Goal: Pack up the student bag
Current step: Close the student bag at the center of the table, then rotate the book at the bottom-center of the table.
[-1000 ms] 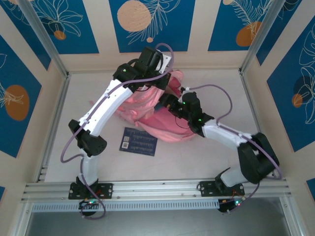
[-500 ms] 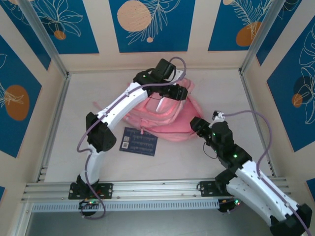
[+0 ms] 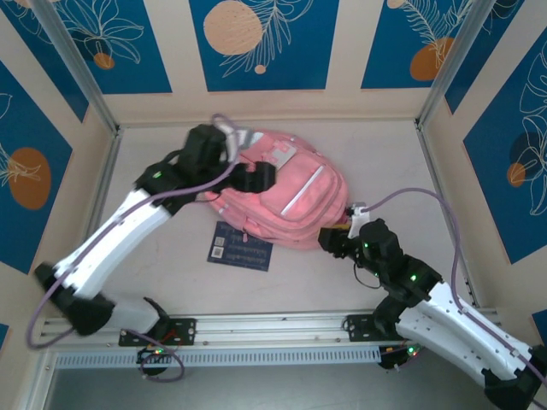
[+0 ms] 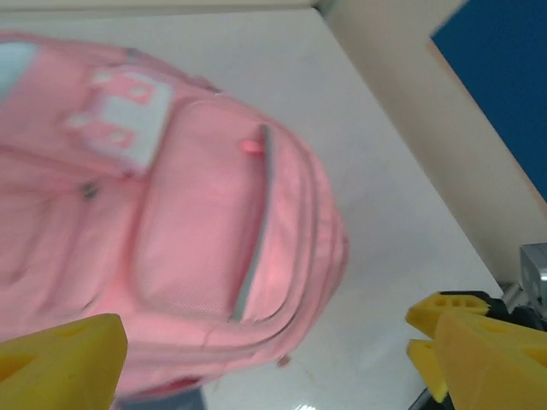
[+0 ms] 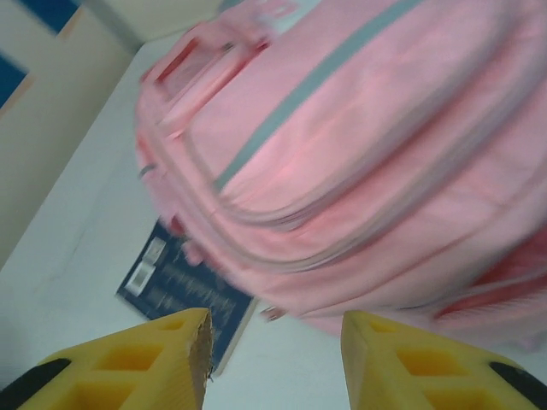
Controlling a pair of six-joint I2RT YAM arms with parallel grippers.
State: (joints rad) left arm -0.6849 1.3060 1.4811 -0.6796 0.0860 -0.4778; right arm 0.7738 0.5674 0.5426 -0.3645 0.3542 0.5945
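Observation:
The student bag [image 3: 286, 192], a large pink backpack with a grey zip stripe and a pale patch, lies flat in the middle of the table with its front pockets facing up. My left gripper [image 3: 259, 177] hovers over the bag's left side, jaws wide open and holding nothing. In the left wrist view the bag [image 4: 197, 231] lies beyond the open gripper [image 4: 267, 329]. My right gripper [image 3: 330, 242] is open by the bag's lower right corner. The right wrist view has the bag [image 5: 359, 154] just ahead of the open gripper [image 5: 275, 329].
A dark blue booklet [image 3: 241, 246] lies on the table at the bag's near-left edge, one corner tucked under it, and appears again as the booklet [image 5: 181, 290]. Cream walls with blue panels enclose the table [image 3: 154, 231]. A metal rail [image 3: 273, 329] runs along the near edge.
The left arm has swung back to the left but is still over the bag. The bag has settled flat, front up. The right gripper shifted down and right, near the bag's corner.

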